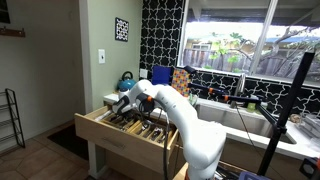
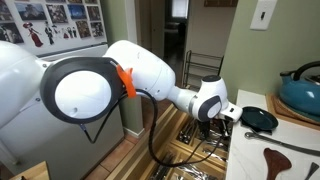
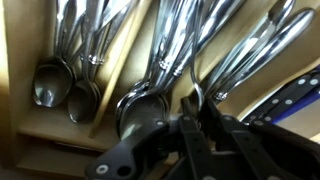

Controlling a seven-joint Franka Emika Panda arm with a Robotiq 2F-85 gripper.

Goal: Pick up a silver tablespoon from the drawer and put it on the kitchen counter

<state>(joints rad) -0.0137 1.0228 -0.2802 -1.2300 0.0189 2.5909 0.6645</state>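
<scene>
The light-wood drawer [image 1: 100, 128] stands pulled open, and its dividers [image 3: 100, 110] hold rows of silver tablespoons [image 3: 140, 105]. My gripper [image 3: 198, 102] is down inside the drawer among the spoons. Its two dark fingers are nearly together, with a thin spoon handle between the tips. In both exterior views the arm reaches down into the drawer [image 2: 195, 140] and the gripper [image 2: 222, 122] is low among the cutlery. The white kitchen counter [image 2: 292, 140] lies beside and above the drawer.
On the counter are a black pan [image 2: 258, 118], a teal pot [image 2: 302, 92] and a wooden spoon [image 2: 290, 158]. A blue kettle [image 1: 126, 78] stands at the counter's end by the wall. Dark-handled knives [image 3: 290, 95] lie in the adjoining compartment.
</scene>
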